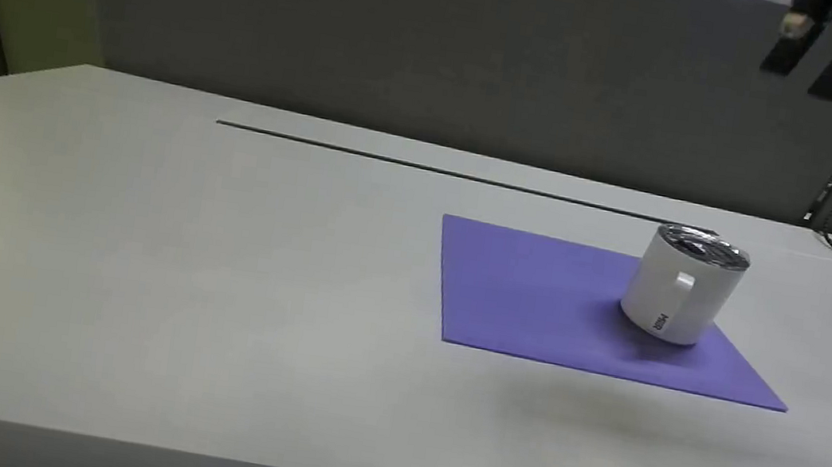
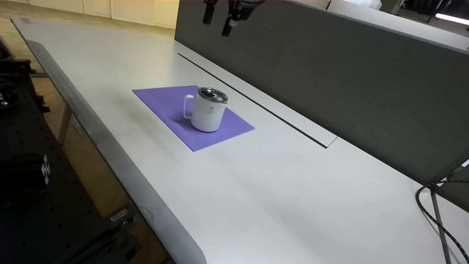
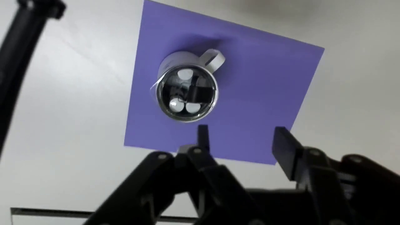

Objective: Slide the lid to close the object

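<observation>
The object is a white mug (image 1: 668, 299) with a handle, upright on a purple mat; it also shows in an exterior view (image 2: 207, 116) and the wrist view (image 3: 176, 59). Its lid (image 3: 187, 93) is round, glossy and see-through with a grey rim, seated on top; it shows in both exterior views (image 1: 703, 247) (image 2: 212, 94). A dark rectangular patch lies at the lid's right in the wrist view; slider or reflection, I cannot tell. My gripper (image 3: 241, 131) is open and empty, high above the table and apart from the mug, in both exterior views (image 1: 801, 82) (image 2: 216, 28).
The purple mat (image 1: 520, 295) lies on the white table (image 1: 217, 280). A dark grey partition (image 2: 348, 84) stands along the table's back, with a narrow slot (image 2: 256, 102) before it. A black cable (image 2: 439, 220) lies at the table's end.
</observation>
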Robot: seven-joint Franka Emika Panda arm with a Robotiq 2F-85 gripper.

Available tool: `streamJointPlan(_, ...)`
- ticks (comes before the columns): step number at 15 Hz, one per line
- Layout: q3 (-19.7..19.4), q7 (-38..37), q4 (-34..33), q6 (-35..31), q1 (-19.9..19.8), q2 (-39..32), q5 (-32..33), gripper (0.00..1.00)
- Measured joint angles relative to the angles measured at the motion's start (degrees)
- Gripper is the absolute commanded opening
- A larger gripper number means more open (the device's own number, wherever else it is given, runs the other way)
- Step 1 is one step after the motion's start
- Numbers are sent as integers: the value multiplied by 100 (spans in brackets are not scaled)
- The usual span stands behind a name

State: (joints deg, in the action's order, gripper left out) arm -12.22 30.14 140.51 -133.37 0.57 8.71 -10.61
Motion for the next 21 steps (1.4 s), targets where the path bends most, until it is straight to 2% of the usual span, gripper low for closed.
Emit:
streamJointPlan(4,235,20,284,-370,-10,-357,-41,1)
streamJointPlan(5,275,62,335,-492,-12,-439,-91,0)
streamJointPlan(14,642,583,501,-2226,-227,-1493,-340,1)
streamJointPlan(17,694,563,431,-2323,-339,-1807,-162,1)
streamJointPlan(21,714,563,377,-2325,-360,-1861,-160,0)
